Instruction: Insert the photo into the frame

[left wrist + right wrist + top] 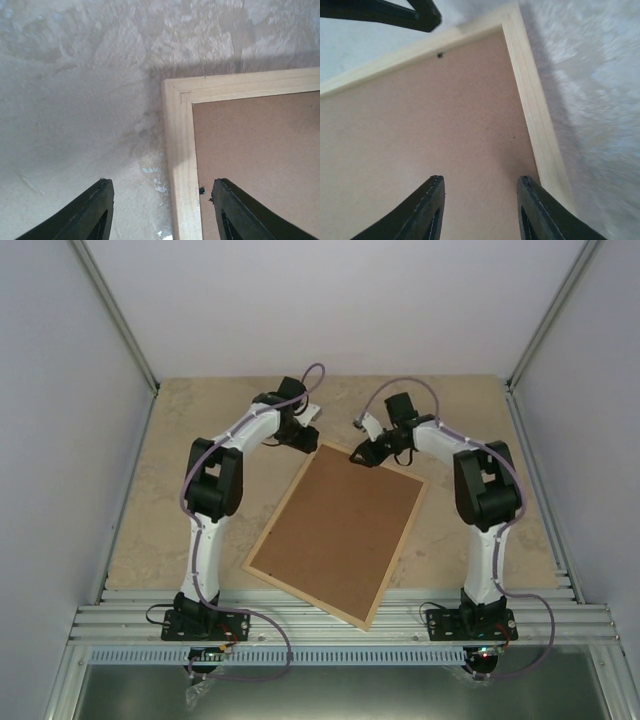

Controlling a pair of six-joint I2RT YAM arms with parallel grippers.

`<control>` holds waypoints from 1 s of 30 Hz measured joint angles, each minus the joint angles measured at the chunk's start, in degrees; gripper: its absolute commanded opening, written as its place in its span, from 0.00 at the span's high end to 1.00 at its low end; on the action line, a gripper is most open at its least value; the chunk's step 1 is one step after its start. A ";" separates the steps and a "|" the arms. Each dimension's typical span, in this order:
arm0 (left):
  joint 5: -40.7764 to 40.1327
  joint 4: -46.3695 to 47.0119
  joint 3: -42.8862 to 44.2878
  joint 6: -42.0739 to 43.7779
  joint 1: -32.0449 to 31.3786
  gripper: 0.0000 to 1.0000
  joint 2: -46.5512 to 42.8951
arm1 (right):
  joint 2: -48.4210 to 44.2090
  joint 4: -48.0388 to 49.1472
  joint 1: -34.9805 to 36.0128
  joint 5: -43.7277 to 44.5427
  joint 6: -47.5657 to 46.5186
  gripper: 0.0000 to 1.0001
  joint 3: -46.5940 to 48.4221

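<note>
On the left of the top view, the left arm [200, 550] reaches up over the tan table [150, 530]. The left pincer [162, 212] hangs near the top left corner of the frame [284, 506]. Its two black fingers [97, 212] stand apart, so it is open and holds nothing. In the left wrist view, one pale wooden side of the frame runs up between the fingers, and neither finger is on it.

The frame lies flat in the middle of the table, turned a bit slantwise, with its back side up. A brown board [338, 535] fills it from edge to edge. A tiny black clip [201, 190] sits where the board meets the wood.

On the right, the right arm [485, 560] bends in to the frame's top edge. The right pincer [480, 210] hangs over the brown board, just inside the corner at the upper right of the right wrist view. Its fingers [427, 210] are apart too, so it is open with nothing in it.
</note>
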 measured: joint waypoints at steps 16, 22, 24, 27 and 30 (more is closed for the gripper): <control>1.77 1.84 -6.43 -1.57 3.04 0.47 -1.46 | -22.43 -0.57 -24.35 0.70 18.10 0.63 -28.74; 1.99 3.45 -8.57 -2.89 3.10 0.49 -2.49 | -22.38 0.52 -24.52 3.98 22.93 0.75 -33.07; 2.14 3.85 -9.03 -3.04 3.10 0.49 -2.71 | -22.23 1.44 -24.52 4.76 23.74 0.79 -33.07; 2.49 4.13 -9.31 -3.21 3.19 0.50 -2.82 | -21.86 2.08 -24.52 4.42 24.74 0.81 -33.05; 2.84 4.63 -9.84 -3.26 3.30 0.52 -2.99 | -21.33 2.23 -24.52 3.56 25.44 0.80 -32.79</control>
